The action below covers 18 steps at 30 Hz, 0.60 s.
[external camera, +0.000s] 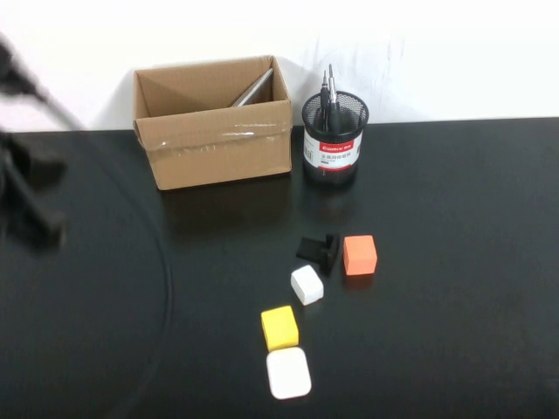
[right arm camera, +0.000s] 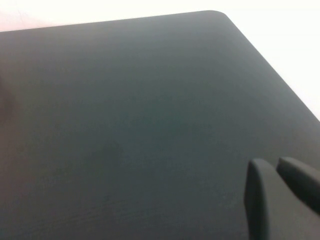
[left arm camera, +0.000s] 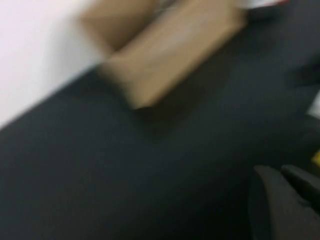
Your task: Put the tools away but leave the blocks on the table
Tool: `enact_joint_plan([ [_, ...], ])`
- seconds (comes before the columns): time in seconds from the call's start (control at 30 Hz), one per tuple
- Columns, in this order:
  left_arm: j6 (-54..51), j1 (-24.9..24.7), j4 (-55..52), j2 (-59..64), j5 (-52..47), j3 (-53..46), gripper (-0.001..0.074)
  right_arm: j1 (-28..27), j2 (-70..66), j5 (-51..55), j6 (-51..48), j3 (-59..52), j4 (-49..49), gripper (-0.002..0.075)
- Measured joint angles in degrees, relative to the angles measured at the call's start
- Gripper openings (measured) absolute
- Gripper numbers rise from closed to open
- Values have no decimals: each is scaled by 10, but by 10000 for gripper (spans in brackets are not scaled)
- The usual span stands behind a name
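Note:
A small black plastic bracket lies on the black table (external camera: 454, 201), touching the orange cube (external camera: 360, 255). Nearer the front sit the small white cube (external camera: 307, 285), the yellow cube (external camera: 279, 327) and the flat white rounded square (external camera: 288, 373). Two thin black drivers (external camera: 327, 92) stand in a mesh cup (external camera: 334, 144). A steel shaft (external camera: 253, 87) leans inside the cardboard box (external camera: 214, 144). My left arm (external camera: 26, 188) is a blur at the far left. Its gripper (left arm camera: 274, 170) is shut and empty over bare table. My right gripper (right arm camera: 270, 162) is shut and empty near a table corner.
The box and mesh cup stand side by side at the table's back edge against a white wall. A dark cable (external camera: 162, 288) curves across the left part of the table. The blocks cluster in the middle front.

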State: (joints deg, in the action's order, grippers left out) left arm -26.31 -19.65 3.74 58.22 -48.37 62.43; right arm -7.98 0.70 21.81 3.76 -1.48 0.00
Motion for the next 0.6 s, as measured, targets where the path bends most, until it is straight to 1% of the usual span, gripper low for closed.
enact_joint_plan([
  [0.03,-23,0,42,-27,-2,-19,0,0,0,0,0,0,0,-8],
  [0.13,-60,0,122,-116,0,-72,0,0,0,0,0,0,0,-8],
  [0.23,-64,0,157,-194,1,-113,0,0,0,0,0,0,0,-8],
  [0.4,-34,0,215,-286,1,-181,0,0,0,0,0,0,0,-8],
  [0.5,-25,0,245,-316,1,-223,0,0,0,0,0,0,0,-8],
  [0.6,-22,0,244,-323,-13,-244,0,0,0,0,0,0,0,-8],
])
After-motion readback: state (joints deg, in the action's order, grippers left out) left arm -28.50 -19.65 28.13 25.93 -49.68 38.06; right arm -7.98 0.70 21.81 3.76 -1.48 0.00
